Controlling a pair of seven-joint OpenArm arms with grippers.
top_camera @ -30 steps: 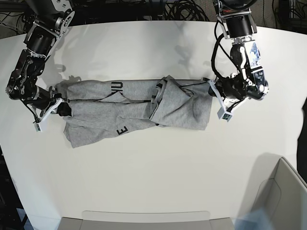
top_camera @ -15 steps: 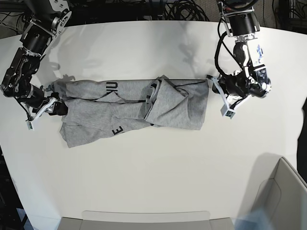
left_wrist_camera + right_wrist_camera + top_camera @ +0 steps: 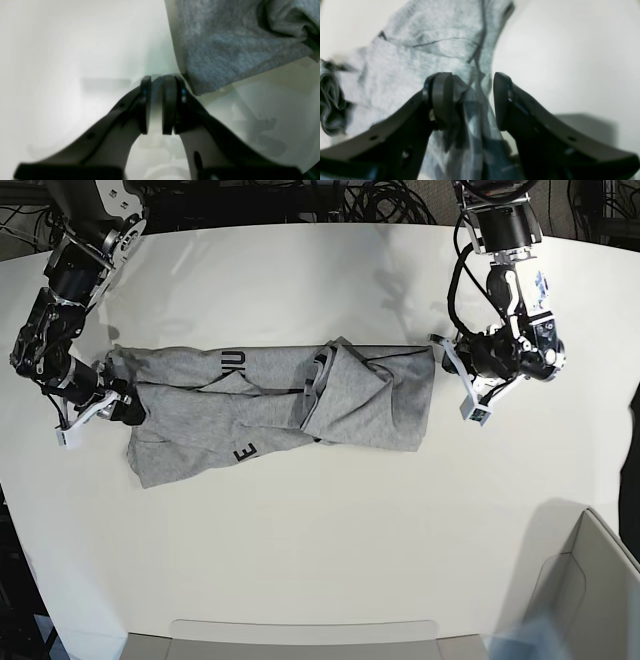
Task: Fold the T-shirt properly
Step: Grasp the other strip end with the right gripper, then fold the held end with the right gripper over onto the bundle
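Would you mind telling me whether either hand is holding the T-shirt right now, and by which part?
Neither holds it. The right hand is open, with the T-shirt edge loose between its fingers. The left hand is nearly closed on nothing, beside the other end.

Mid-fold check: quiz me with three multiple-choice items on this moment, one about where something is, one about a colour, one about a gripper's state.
1. Where does the T-shirt lie on the table?
A. stretched sideways between the two arms
B. bunched at the near edge
C. hanging off one end

2. What colour is the lettering on the shirt?
A. red
B. white
C. black

3. How do the jaws of the right gripper stand?
A. pressed shut on bare table
B. apart, with grey cloth lying between them
C. out of sight

Answers:
1 A: the base view shows the shirt running across the table from one arm to the other.
2 C: dark block letters show on the grey cloth.
3 B: the right wrist view shows a wide gap with fabric in it.
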